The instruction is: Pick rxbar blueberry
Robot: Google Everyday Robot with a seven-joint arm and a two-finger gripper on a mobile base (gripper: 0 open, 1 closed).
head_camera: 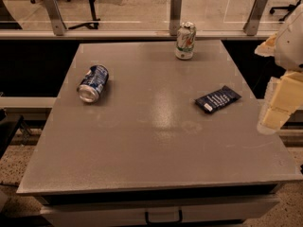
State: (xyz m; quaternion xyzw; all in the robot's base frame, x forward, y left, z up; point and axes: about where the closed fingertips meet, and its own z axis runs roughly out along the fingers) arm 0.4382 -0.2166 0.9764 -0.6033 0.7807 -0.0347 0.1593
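The rxbar blueberry (218,100) is a flat dark navy wrapper with white lettering and a small white patch at its near-left end. It lies flat on the grey table (156,141), right of centre. My gripper (279,105) is at the right edge of the view, pale yellowish, hanging above the table's right edge. It is to the right of the bar and apart from it, with nothing seen in it.
A blue soda can (93,83) lies on its side at the table's left. A white-green soda can (185,40) stands upright at the back edge. A glass railing with metal posts (175,14) runs behind the table. A drawer handle (163,217) is below the front edge.
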